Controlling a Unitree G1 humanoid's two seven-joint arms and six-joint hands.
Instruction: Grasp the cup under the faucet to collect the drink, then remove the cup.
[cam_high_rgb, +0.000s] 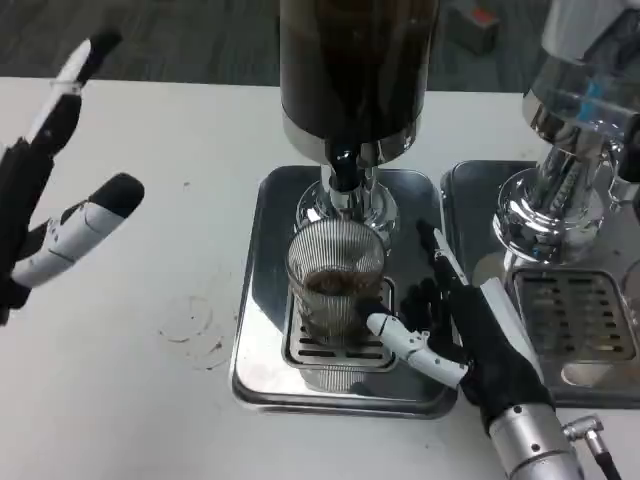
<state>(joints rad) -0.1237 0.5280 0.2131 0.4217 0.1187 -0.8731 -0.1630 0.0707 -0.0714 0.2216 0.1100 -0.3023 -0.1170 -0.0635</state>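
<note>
Item, cup (335, 275): clear ribbed glass, upright on the slotted grate of the tray (262, 300), directly below the faucet (344, 168). Dark drink stood in it, somewhat below half full by my reckoning. Judged stiff, smooth-walled though the ribs would give some purchase, breakable if knocked against the faucet; light in itself, made heavier and spill-prone by the liquid. Best taken around the mid wall, fingers opposed, kept level when drawn out from under the faucet.

Item, right hand (462, 335): just right of the cup, forearm rising from the lower edge. Its thumb lay at the cup's lower right wall, seemingly touching; the other fingers stood apart to the cup's right, one pointing up beside it. It held nothing firmly that I could see; spread rather than closed.

Item, left hand (60, 210): well left of the cup, off the tray, fingers spread wide, holding nothing.

Item, second machine (565, 190): right of the cup, chrome, on its own tray.
</note>
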